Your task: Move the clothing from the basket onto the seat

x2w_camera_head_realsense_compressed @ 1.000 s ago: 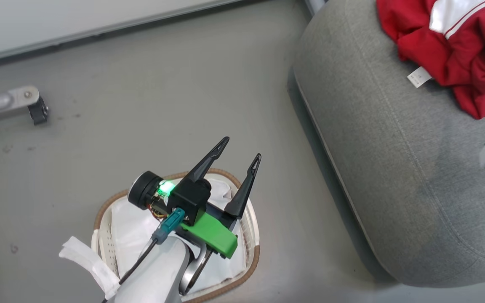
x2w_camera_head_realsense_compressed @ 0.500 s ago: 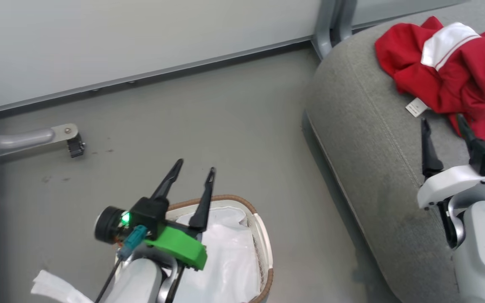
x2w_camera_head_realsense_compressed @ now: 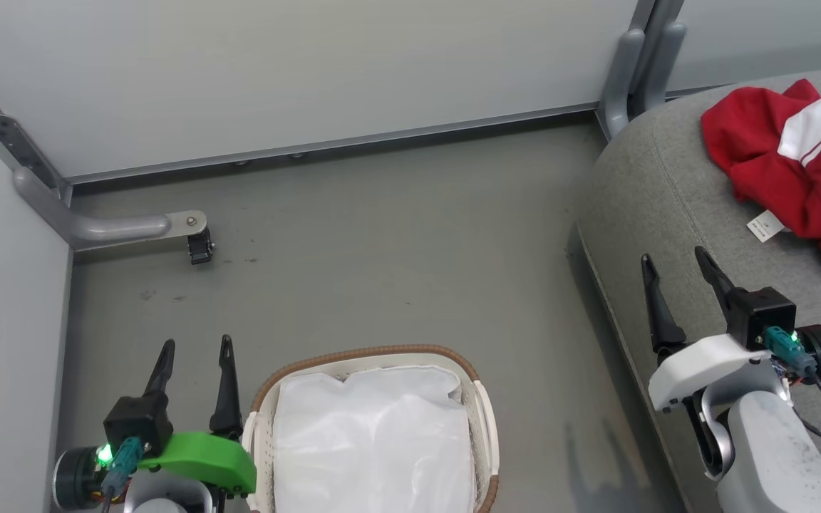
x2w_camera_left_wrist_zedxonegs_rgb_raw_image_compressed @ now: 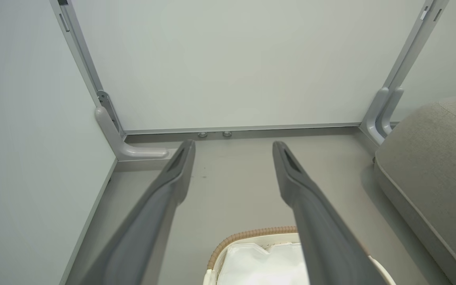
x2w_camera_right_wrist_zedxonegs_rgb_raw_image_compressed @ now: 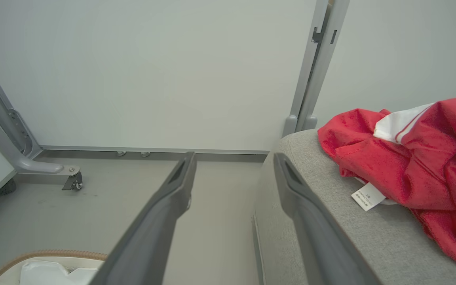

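The red clothing (x2w_camera_head_realsense_compressed: 795, 171) with white panels and a small white tag lies crumpled on the grey seat (x2w_camera_head_realsense_compressed: 674, 214) at the right; it also shows in the right wrist view (x2w_camera_right_wrist_zedxonegs_rgb_raw_image_compressed: 410, 162). The basket (x2w_camera_head_realsense_compressed: 478, 413) stands on the floor at the bottom centre, holding just its white liner (x2w_camera_head_realsense_compressed: 375, 442). My left gripper (x2w_camera_head_realsense_compressed: 195, 346) is open and empty, just left of the basket. Over the seat's front edge my right gripper (x2w_camera_head_realsense_compressed: 673, 256) is open and empty, below and left of the clothing.
Pale partition walls close the back and left. A grey bracket foot with a small caster (x2w_camera_head_realsense_compressed: 197, 246) sits on the floor at the left, and a grey post (x2w_camera_head_realsense_compressed: 628, 78) rises behind the seat. Grey floor (x2w_camera_head_realsense_compressed: 396, 249) lies between basket and seat.
The camera has tilted up and turned, showing more wall. My left gripper has drawn back from over the basket to its left side. My right gripper has pulled back from the clothing, still open.
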Tool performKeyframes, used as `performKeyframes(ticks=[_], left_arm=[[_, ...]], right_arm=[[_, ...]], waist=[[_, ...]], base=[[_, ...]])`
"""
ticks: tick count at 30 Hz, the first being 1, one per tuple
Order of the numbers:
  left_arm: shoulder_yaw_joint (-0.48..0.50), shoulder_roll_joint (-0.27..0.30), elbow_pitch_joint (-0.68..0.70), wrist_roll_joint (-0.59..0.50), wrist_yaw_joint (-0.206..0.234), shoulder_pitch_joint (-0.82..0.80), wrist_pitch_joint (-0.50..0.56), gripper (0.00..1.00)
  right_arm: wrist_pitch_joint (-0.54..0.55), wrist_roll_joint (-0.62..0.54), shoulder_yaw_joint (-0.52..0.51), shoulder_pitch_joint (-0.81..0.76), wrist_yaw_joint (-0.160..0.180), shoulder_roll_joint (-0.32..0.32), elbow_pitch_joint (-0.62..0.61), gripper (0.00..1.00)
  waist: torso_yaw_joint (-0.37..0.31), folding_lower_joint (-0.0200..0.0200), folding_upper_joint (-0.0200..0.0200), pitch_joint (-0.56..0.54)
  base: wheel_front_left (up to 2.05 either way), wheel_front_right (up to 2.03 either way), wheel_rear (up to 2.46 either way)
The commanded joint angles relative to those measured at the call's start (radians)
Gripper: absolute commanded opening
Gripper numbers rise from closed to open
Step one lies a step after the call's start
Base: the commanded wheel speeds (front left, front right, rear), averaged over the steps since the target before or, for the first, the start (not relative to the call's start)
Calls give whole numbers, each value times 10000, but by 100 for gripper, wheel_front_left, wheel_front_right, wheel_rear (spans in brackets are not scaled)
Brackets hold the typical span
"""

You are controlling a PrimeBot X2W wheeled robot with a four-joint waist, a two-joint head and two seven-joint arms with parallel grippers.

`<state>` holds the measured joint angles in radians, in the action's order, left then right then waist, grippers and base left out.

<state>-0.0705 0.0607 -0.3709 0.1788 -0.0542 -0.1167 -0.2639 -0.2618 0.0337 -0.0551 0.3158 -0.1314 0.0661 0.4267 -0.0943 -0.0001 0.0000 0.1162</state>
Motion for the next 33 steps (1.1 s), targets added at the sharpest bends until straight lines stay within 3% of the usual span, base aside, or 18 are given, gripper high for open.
performKeyframes(ticks=[1, 12, 13, 18, 33], left_arm=[[188, -1, -32, -103, 56, 247, -6, 100], [988, -87, -82, -15, -324, 1237, -6, 100], [966, -91, -55, 51, -357, 1301, -6, 0], [1015, -149, -448, 235, -342, 1127, 89, 0], [1177, -136, -99, 2984, -427, 913, 807, 0]], right_arm=[[-44, 121, 92, -266, 14, -30, -79, 100], [-45, 261, 498, -1246, 14, -118, 31, 100], [-45, 267, 496, -1303, 14, -122, 15, 0], [109, 409, 429, -1356, 0, -225, 361, 0], [824, 3415, 233, -1508, 2, -207, -95, 0]], waist=[[195, 1, 0, -146], [303, 1, 0, -453], [303, 1, 0, -474], [311, 1, 0, -473], [386, 1, 0, -551]], base=[[0, 0, 0], [0, 0, 0], [0, 0, 0], [0, 0, 0], [0, 0, 0]])
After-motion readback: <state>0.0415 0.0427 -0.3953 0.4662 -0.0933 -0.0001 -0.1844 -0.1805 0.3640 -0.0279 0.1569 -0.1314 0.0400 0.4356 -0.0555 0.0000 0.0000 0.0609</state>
